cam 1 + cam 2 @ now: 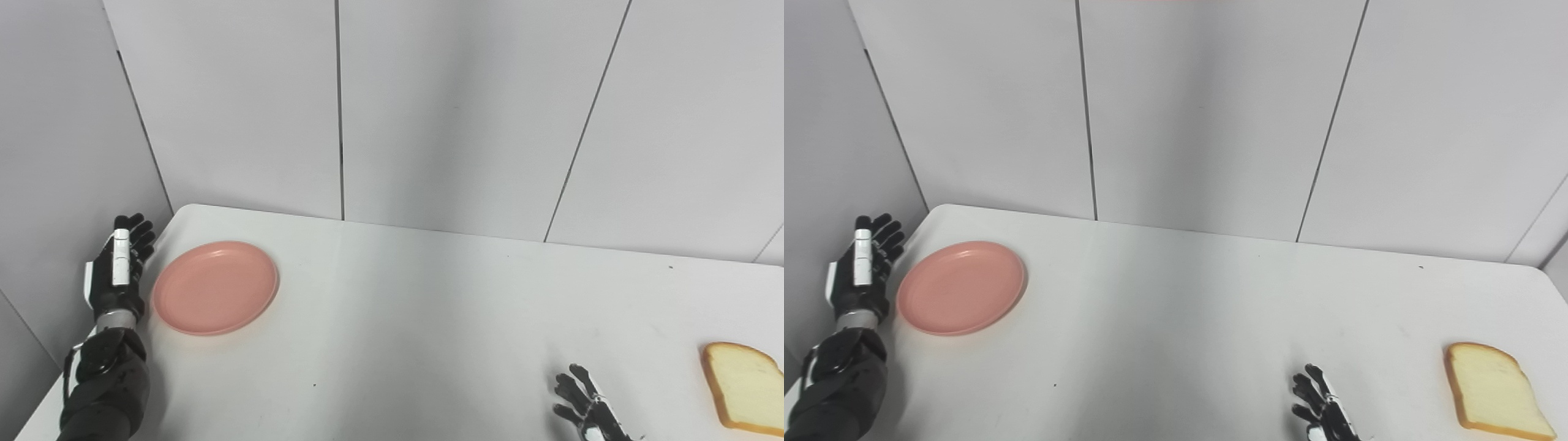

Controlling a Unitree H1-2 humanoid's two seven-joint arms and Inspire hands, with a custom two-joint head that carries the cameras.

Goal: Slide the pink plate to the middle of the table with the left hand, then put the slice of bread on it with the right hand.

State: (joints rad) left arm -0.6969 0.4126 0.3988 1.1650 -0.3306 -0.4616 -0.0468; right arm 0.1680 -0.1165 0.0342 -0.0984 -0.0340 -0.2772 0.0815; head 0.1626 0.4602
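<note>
Black and white, the robot's left hand (117,269) stands upright on its edge at the far left of the white table (429,318), fingers straight, spread apart and holding nothing, its palm turned toward the plate. Just beside it, a narrow gap apart, lies the round pink plastic plate (215,287), shallow and flat on the tabletop near the back left corner. It looks light, rigid and smooth (likely to skate easily on this surface), so a flat push against its left rim should move it; a push off-centre could spin it. Farther right, at the bottom edge, the right hand (585,404) shows only its spread, empty fingers. Near it, at the far right, lies the pale slice of bread with a tan crust (744,387), probably soft and best pinched gently at the crust.
</note>
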